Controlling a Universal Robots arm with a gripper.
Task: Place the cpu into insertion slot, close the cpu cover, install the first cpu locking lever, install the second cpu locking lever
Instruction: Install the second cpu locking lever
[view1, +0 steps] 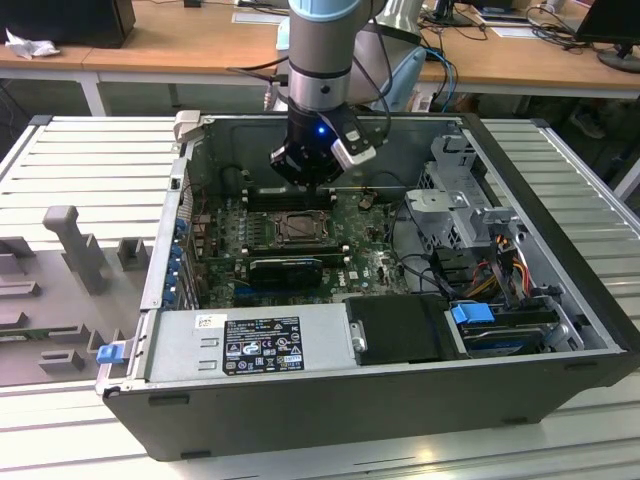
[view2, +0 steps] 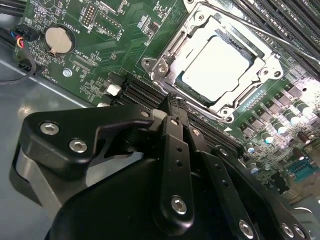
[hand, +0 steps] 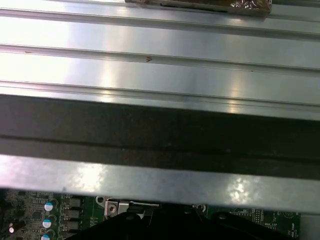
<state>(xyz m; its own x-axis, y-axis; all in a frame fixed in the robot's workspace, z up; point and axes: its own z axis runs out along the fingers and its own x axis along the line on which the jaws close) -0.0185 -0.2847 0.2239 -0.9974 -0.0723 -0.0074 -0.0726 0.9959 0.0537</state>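
in the second wrist view we see the cpu (view2: 216, 64) seated in the insertion slot (view2: 176, 86), with the cpu cover (view2: 212, 34) apparently lying closed around it. the gripper (view2: 172, 107) hovers just beside the socket, fingers pressed together, holding nothing. in the exterior view it hangs over the green motherboard (view1: 370, 262).

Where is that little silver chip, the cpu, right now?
The cpu sits in the insertion slot on the green motherboard, framed by the cpu cover. In the second wrist view it lies just beyond the gripper.
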